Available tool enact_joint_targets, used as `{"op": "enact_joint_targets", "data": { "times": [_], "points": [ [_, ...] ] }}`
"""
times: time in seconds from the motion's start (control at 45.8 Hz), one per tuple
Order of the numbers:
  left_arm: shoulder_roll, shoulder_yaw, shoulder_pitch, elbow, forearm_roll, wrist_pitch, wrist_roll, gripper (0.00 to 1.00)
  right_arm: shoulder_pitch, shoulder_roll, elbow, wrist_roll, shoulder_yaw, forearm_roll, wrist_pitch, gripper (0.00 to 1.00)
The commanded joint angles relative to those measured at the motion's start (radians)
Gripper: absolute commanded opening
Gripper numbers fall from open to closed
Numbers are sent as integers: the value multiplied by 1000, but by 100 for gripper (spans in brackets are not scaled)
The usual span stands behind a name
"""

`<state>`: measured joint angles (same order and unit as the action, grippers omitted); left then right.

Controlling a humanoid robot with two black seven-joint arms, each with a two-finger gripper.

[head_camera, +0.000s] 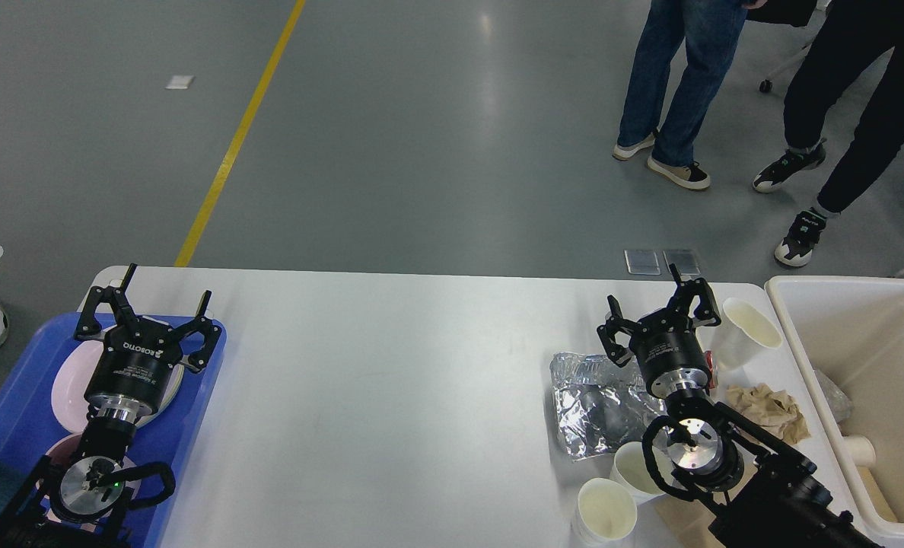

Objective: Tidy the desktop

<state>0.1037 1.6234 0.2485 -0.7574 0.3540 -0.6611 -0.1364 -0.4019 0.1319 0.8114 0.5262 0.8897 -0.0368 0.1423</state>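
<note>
Head view: white table [391,396] spans the frame below the grey floor. Left end effector [164,294] over blue tray [11,415] holding white plates [68,384], fingers spread wide, holding nothing. Right end effector [654,293] above crumpled foil [593,407], fingers apart, empty. Paper cup [741,331] on its side just right of it, brown crumpled paper [768,411] nearby. Two upright paper cups [606,511] at the near edge. White bin [863,380] at the table's right end.
</note>
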Motion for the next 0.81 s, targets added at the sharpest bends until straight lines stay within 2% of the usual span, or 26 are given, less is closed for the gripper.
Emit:
{"op": "enact_joint_targets", "data": {
  "times": [0.0, 0.787],
  "points": [
    [-12, 12, -2, 0, -1, 14, -14, 96, 0, 0, 0, 0, 0, 0, -1, 100],
    [1, 0, 0, 0, -7, 9, -5, 96, 0, 0, 0, 0, 0, 0, 0, 100]
  ]
}}
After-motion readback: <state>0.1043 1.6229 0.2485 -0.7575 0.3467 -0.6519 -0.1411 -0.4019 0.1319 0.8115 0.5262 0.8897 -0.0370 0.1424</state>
